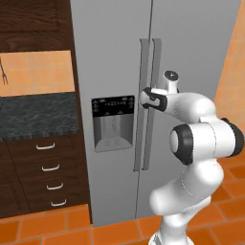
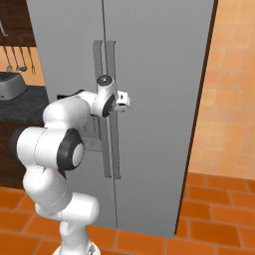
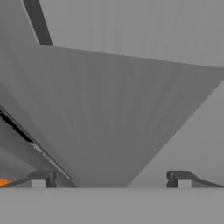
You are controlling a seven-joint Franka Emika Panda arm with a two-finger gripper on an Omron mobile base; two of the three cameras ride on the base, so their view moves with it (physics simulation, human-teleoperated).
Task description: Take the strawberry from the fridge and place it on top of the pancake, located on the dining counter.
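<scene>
The fridge stands shut ahead, right of the black worktop. The jaws are spread wide apart, released, pressed close at the right door's long handle, holding nothing.

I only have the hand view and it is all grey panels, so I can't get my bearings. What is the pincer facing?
Observer: The fridge, with both doors shut.
Operator: Where on it?
Observer: The pincer is at the long vertical handles, where the two doors meet.
Operator: How high up?
Observer: About level with the top of the black dispenser panel on the left door.
</scene>
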